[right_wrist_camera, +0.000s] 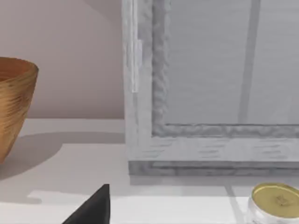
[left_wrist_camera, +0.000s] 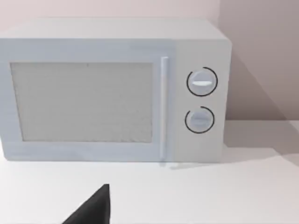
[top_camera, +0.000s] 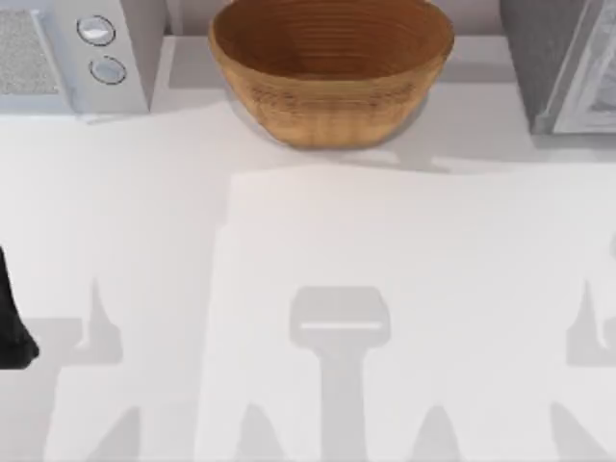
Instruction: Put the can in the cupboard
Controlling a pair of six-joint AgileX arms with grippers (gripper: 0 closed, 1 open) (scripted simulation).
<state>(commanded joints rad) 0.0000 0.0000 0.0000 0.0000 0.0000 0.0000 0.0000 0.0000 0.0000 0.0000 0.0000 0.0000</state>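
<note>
The can (right_wrist_camera: pixel 274 201), silver with a gold lid, stands upright on the white table in front of the cupboard (right_wrist_camera: pixel 210 93). That cupboard is a grey box with a pale frame at the table's back right corner (top_camera: pixel 568 67). A black part of my right gripper (right_wrist_camera: pixel 93 207) juts in low in the right wrist view, apart from the can and short of the cupboard. My left arm (top_camera: pixel 12 327) sits at the table's far left edge, and a black part of its gripper (left_wrist_camera: pixel 93 207) points toward the microwave.
A white microwave (left_wrist_camera: pixel 117 93) with two round knobs stands at the back left (top_camera: pixel 77 48). A woven brown basket (top_camera: pixel 332 67) sits at the back middle and also appears beside the cupboard (right_wrist_camera: pixel 14 102). White tabletop (top_camera: pixel 318 250) stretches across the front.
</note>
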